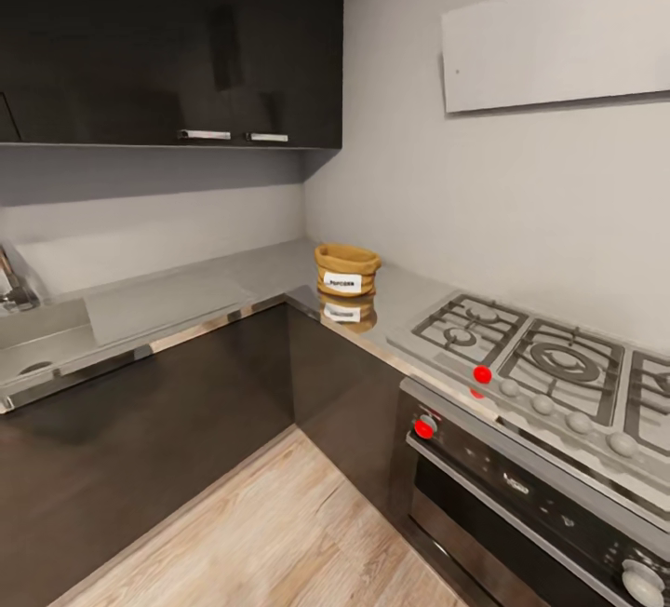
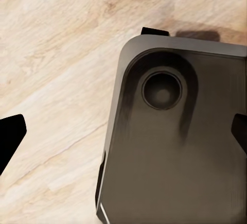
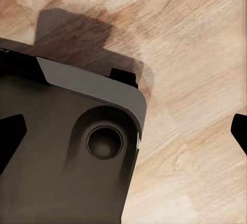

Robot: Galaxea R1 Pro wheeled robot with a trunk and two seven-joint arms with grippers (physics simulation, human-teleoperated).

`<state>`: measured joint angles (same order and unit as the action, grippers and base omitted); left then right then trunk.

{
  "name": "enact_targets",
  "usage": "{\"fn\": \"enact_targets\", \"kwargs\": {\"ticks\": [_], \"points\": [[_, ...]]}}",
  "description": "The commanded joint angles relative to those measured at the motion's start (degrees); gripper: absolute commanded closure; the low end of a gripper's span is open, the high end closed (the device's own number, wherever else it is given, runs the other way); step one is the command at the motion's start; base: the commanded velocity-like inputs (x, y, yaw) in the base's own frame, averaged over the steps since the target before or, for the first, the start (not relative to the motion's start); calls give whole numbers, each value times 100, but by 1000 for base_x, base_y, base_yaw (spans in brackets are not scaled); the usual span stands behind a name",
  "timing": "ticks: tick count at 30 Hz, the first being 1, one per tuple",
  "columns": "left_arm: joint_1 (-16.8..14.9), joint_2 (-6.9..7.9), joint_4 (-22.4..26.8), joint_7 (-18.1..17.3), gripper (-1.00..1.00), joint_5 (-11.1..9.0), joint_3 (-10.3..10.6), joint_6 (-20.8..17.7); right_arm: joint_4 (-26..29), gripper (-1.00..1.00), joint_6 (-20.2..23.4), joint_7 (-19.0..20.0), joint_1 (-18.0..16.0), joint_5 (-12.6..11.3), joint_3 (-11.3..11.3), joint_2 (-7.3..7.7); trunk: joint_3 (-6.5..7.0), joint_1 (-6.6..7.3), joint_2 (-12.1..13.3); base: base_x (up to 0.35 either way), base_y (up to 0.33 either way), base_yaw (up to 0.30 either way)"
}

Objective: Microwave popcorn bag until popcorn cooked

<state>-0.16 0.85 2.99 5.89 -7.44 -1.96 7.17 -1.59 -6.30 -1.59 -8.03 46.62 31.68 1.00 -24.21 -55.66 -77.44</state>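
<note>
The popcorn bag [image 1: 347, 270], a squat tan sack with a rolled rim and a white label, stands upright on the grey glossy countertop [image 1: 270, 267] in the corner by the wall; its reflection shows below it. The microwave is out of view. My left gripper [image 2: 124, 134] is open, its dark fingertips [image 2: 10, 137] wide apart, hanging over the wooden floor and my own dark base [image 2: 175, 152]. My right gripper [image 3: 124, 131] is likewise open above the floor and the base [image 3: 62, 162]. Both are far from the bag.
A gas hob [image 1: 549, 360] with grey grates lies right of the bag, above a dark built-in oven [image 1: 521, 495] with red and white knobs. A sink [image 1: 37, 346] sits at the far left. Dark upper cabinets [image 1: 167, 39] hang overhead. Wooden floor [image 1: 279, 532] lies before the cabinets.
</note>
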Motion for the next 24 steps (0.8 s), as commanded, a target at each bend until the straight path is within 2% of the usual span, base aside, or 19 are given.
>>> {"fn": "enact_targets", "kwargs": {"ticks": [1,22,24], "points": [[-2,1,0,-3,-100,-38,-15,18,-17,-100,-24,-17,-6,45,48,4,13,23,38,0,0,0],[-2,5,9,-7,-100,-46,-41,20,-17,-100,6,19,-6,41,48,-14,390,484,881,0,0,0],[-2,4,9,-8,-100,-44,-38,21,-17,-100,12,18,-6,34,48,-19,386,484,881,0,0,0]]}}
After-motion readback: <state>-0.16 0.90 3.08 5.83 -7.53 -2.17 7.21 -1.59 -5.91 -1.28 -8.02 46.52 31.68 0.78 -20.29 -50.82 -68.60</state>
